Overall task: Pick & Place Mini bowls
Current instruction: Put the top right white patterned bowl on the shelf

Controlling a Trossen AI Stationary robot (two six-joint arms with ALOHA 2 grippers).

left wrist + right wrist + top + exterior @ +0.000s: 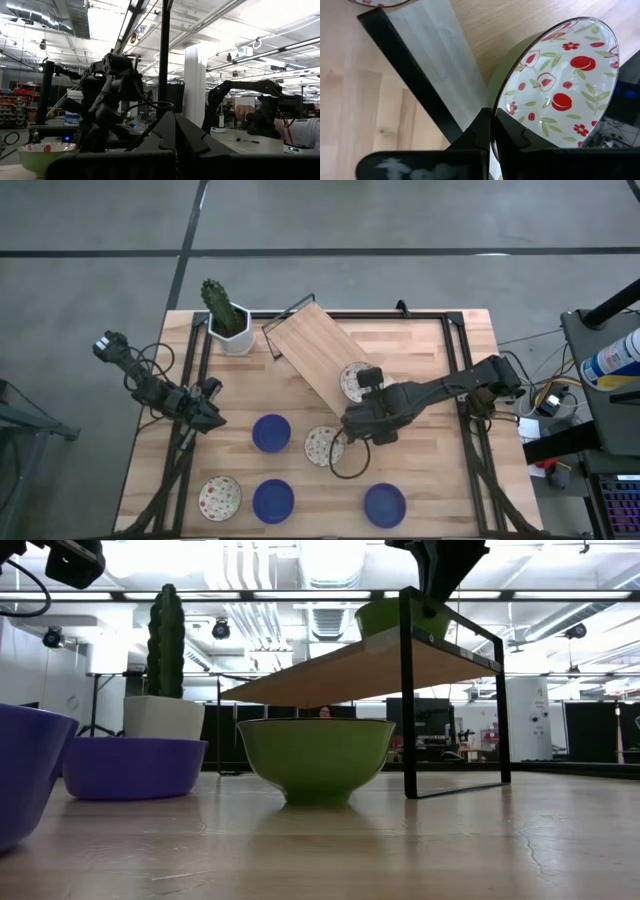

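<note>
Closest to the low camera sat a blue bowl (25, 765), cut off at the picture's left edge, with a second blue one (133, 766) behind it and a green-sided bowl (315, 756) in the middle of the table (400, 850).

Seen from above, going left to right: the left gripper (207, 420) hung over the table's left side with its fingers pressed together on nothing, well apart from any bowl. Near the front left corner lay a patterned bowl (220, 498), cream with red and green specks. Just right of it stood a blue bowl (273, 501), and farther back another blue one (271, 433). At the far left of the table stood the cactus pot (232, 332) — white, beside the wooden shelf (318, 352), which ran diagonally toward the middle. A patterned bowl (355, 380) rested on the shelf's near end.

The right gripper (342, 444) was pinching the rim of the patterned bowl (323, 446) at the shelf's near end (the right wrist view showed the rim (492, 120) clamped between the dark fingers, the bowl tilted up). The third blue bowl (385, 505) sat near the front, right of centre.
</note>
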